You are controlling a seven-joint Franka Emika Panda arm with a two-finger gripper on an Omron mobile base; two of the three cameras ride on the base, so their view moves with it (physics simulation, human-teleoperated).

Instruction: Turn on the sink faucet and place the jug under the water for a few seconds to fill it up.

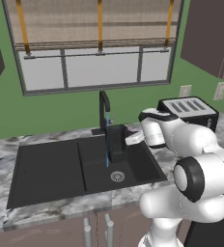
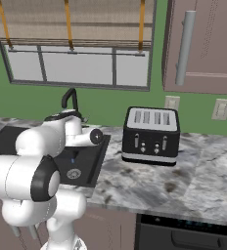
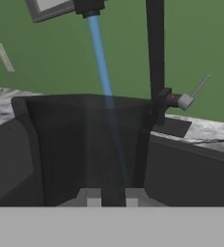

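The black sink faucet [image 1: 104, 108] stands behind the sink [image 1: 46, 169] with its lever [image 3: 185, 101] swung out. A thin blue stream of water [image 1: 107, 144] falls from its spout into the right basin. My gripper [image 1: 129, 139] is shut on the dark jug [image 1: 117, 144], holding it upright in that basin from the right. The stream runs along the jug's left edge in the left base view. In the hand view the jug [image 3: 85, 144] sits right before my gripper [image 3: 111, 198], and the water [image 3: 102, 62] drops toward its open top. I cannot tell whether the water lands inside it.
A black four-slot toaster [image 2: 151, 135] stands on the marble counter right of the sink. The round silver drain [image 1: 117, 176] lies in the right basin floor, below the jug. A window spans the green wall behind the faucet, and wall cabinets [image 2: 203, 44] hang at the right.
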